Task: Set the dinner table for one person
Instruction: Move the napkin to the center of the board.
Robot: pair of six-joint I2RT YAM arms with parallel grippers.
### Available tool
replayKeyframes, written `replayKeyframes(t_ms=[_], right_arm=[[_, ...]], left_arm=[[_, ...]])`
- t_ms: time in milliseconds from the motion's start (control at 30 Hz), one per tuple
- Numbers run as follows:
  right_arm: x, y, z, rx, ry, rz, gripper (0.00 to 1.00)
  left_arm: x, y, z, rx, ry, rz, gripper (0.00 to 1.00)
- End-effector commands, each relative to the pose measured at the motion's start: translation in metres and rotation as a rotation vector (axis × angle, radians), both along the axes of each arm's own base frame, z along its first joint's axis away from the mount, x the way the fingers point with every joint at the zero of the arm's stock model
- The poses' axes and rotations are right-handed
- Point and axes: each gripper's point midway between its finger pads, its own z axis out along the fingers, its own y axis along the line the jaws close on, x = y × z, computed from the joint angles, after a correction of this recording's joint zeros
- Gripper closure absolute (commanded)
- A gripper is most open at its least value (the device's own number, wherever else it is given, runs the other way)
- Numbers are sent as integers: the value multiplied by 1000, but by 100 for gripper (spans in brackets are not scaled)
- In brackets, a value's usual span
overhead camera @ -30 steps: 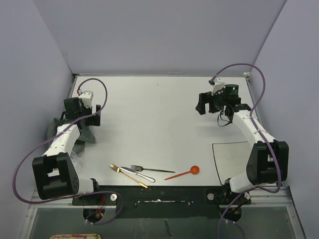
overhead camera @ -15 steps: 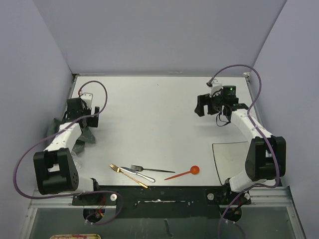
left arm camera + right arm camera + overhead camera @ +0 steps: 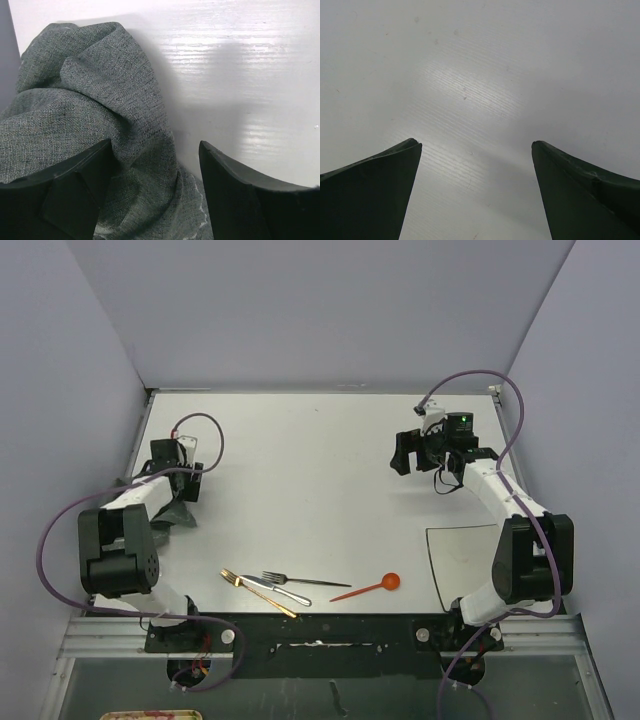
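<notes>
The white dinner table [image 3: 300, 470] fills the top view. At its left edge lies a crumpled dark grey cloth placemat [image 3: 172, 516]. My left gripper [image 3: 181, 490] is down over it. In the left wrist view the left gripper [image 3: 155, 145] stands open astride a raised fold of the placemat [image 3: 90, 100]; the left finger [image 3: 75, 185] rests against the cloth, the right one stands clear of it. My right gripper [image 3: 402, 452] hovers open over bare table at the right, and the right wrist view shows the gripper [image 3: 475, 143] with nothing between its fingers.
Near the front edge lie a gold fork [image 3: 258, 593], a silver fork [image 3: 300, 581], a silver knife [image 3: 278, 590] and an orange-red spoon [image 3: 368, 588]. A square off-white plate [image 3: 462, 558] sits at the front right, partly behind the right arm. Grey walls close in the sides.
The left arm has folded in and brought its gripper down onto the grey placemat, and its jaws have narrowed somewhat. The right gripper shifted slightly left, then held still.
</notes>
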Motion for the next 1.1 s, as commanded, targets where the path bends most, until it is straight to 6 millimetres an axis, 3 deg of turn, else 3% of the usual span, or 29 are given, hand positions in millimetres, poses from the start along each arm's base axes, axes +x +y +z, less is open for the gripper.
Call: replayKeyframes(t_ms=[0, 133, 300, 333, 500, 633, 867, 1067], right_arm=[[11, 6, 27, 16, -81, 26, 2], [10, 7, 30, 18, -85, 31, 3], [10, 8, 30, 21, -88, 34, 3], [10, 8, 30, 22, -86, 36, 3], [11, 8, 28, 21, -80, 34, 3], [11, 6, 29, 15, -83, 30, 3], [12, 3, 29, 7, -85, 19, 3], [14, -6, 36, 1, -104, -9, 3]], left_arm=[[26, 2, 12, 34, -54, -7, 40], [29, -2, 9, 50, -56, -19, 60], [35, -12, 12, 58, -63, -40, 97], [36, -17, 15, 57, -68, -54, 100], [48, -45, 49, 66, -153, -124, 100], [57, -73, 92, 45, -266, -191, 100], [55, -157, 171, -117, -462, -441, 100], [28, -238, 195, -351, -460, -734, 100]])
